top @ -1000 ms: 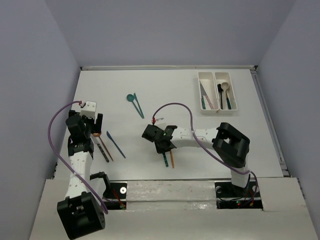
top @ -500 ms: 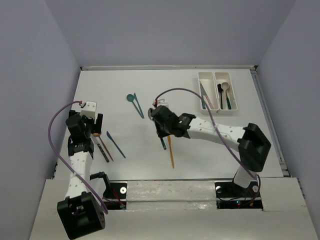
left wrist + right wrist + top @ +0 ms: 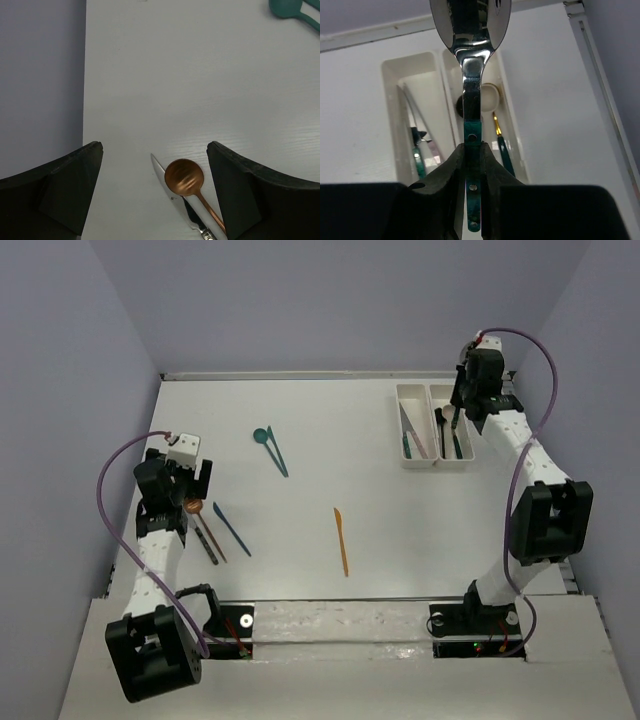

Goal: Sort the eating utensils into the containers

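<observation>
1. Right gripper [image 3: 472, 150]: the jaws are nearly closed and clamp the teal handle of a silver-bowled spoon [image 3: 471, 75]. The spoon hangs above the right compartment of the paired white trays [image 3: 398, 425], at 1 o'clock from the table [image 3: 400, 510] centre.
2. Tray contents: the right compartment holds a beige spoon [image 3: 489, 96], a black utensil and a teal handle. The left compartment holds knives. The held spoon and the fingers [image 3: 447, 175] cover the near ends of both compartments, and the frame top cuts off the spoon's bowl.
3. Left gripper [image 3: 154, 147]: the jaws are fully spread and hold nothing. It hovers at 9 o'clock over a copper spoon [image 3: 184, 176], which lies against a silver knife [image 3: 165, 180]. The frame bottom cuts off both handles.
4. Loose utensils: a blue knife [image 3: 231, 529] lies just beside that pair. An orange knife [image 3: 341, 540] lies alone at 6 o'clock. A teal spoon [image 3: 262, 436] and a teal knife [image 3: 277, 455] lie at 10 o'clock, touching.
5. Limits: a raised rail [image 3: 535, 470] lines the 3 o'clock edge, near the trays. Lavender walls [image 3: 60, 440] close three sides.
</observation>
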`<control>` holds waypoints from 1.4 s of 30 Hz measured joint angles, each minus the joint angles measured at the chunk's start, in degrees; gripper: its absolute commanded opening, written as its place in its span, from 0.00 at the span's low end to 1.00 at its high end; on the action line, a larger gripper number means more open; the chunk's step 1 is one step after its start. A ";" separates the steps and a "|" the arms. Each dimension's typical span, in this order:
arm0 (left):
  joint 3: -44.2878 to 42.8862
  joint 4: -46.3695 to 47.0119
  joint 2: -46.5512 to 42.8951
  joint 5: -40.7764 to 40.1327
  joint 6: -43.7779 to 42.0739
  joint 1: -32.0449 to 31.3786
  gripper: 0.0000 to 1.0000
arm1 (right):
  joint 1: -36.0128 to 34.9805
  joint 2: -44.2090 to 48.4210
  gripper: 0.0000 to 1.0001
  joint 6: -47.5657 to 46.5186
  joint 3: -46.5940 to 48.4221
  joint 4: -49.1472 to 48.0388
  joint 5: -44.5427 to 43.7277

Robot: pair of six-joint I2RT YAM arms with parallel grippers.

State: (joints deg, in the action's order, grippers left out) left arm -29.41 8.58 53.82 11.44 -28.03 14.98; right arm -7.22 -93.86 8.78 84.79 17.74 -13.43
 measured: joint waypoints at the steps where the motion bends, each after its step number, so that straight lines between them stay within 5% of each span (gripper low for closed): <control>1: -0.13 0.33 0.31 0.28 0.04 -0.46 0.99 | 1.77 -1.20 0.00 -1.20 0.13 0.00 -0.26; 16: -0.22 3.41 3.87 0.94 0.24 -2.25 0.99 | 6.88 -19.98 0.01 -12.72 3.52 0.26 1.88; 20: -0.22 3.67 4.57 0.55 0.17 -2.25 0.99 | 6.93 -22.53 0.29 -13.46 4.31 0.26 1.92; 27: -0.22 4.09 4.57 0.50 0.15 -2.27 0.99 | 6.93 -22.67 0.45 -14.27 5.40 0.85 1.95; 37: -0.22 4.09 4.55 0.50 0.17 -2.29 0.99 | 4.42 -8.63 0.46 -6.88 2.99 6.29 0.20; 42: -0.20 4.04 4.02 0.31 0.02 -2.32 0.99 | -15.08 8.28 0.57 2.05 -7.87 6.12 -3.39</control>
State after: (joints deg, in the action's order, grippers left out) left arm -29.61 12.62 57.84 11.75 -28.01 12.67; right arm -22.31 -85.58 10.83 76.93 23.86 -16.82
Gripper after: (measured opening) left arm 0.989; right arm 0.491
